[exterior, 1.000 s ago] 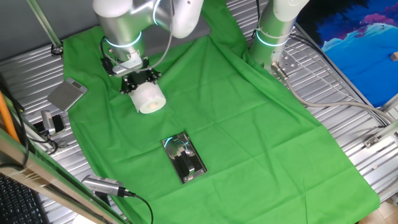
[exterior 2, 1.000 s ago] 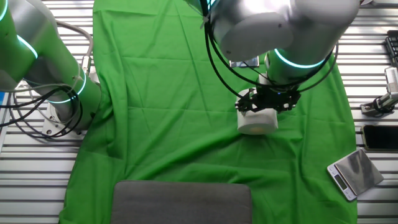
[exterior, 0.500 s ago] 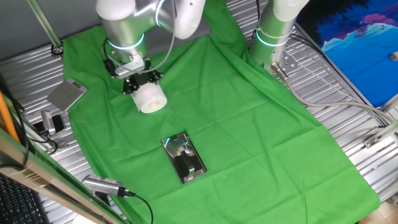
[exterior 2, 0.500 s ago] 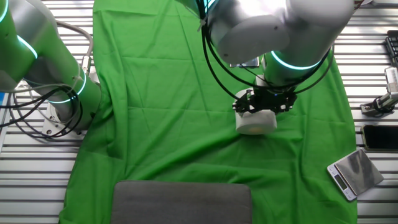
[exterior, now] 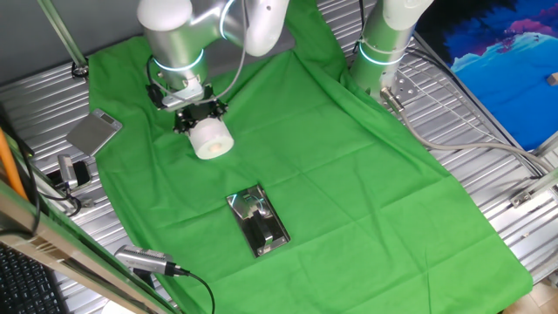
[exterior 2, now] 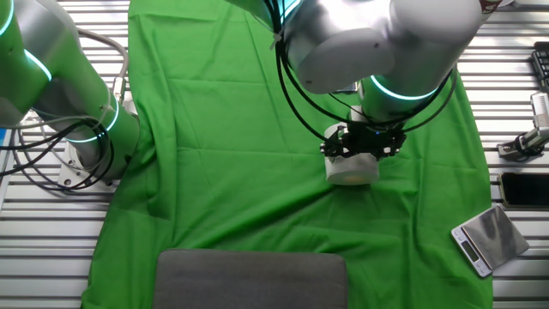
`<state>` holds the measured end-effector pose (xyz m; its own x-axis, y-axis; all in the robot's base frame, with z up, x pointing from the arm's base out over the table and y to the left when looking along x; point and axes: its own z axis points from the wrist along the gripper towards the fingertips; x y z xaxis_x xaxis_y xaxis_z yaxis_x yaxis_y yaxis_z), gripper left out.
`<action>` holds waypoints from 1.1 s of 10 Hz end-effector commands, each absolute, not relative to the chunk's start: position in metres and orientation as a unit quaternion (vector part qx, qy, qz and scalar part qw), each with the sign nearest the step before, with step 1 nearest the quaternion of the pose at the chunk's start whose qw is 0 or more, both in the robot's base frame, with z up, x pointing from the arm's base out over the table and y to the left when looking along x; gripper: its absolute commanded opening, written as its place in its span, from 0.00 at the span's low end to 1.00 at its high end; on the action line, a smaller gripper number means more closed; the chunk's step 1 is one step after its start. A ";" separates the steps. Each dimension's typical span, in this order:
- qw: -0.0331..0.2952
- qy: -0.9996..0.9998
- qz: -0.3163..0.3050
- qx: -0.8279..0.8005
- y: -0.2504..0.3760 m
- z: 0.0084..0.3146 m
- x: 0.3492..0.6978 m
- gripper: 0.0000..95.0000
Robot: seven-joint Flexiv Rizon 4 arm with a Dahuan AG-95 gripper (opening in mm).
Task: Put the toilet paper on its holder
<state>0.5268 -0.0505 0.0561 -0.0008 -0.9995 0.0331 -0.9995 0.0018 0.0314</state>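
The toilet paper [exterior: 212, 139] is a plump white roll on the green cloth [exterior: 349, 174] at the back left, its end face tilted toward the camera. My gripper [exterior: 199, 114] sits on the roll's far end, with black fingers on either side, shut on it. In the other fixed view the gripper [exterior 2: 360, 146] clasps the top of the roll [exterior 2: 350, 167]. The holder [exterior: 258, 222], a shiny chrome plate with a metal bar, lies flat on the cloth in front of the roll, well apart from it. In the other fixed view my arm mostly hides it.
A dull-grey flat plate [exterior: 94, 133] lies off the cloth at the left and shows in the other fixed view [exterior 2: 489, 239]. A second arm's base [exterior: 382, 48] stands at the back. A grey pad [exterior 2: 250, 279] and a phone [exterior 2: 523, 189] lie at the table's edges.
My gripper and the roll have shifted together by a few pixels. The holder has not moved.
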 end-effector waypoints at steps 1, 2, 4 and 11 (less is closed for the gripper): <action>0.028 -0.715 0.006 0.699 -0.050 0.060 0.527 0.00; 0.029 -0.717 0.006 0.696 -0.050 0.062 0.527 0.00; 0.028 -0.719 0.004 0.694 -0.049 0.068 0.526 0.00; 0.026 -0.733 -0.002 0.680 -0.014 0.111 0.527 0.00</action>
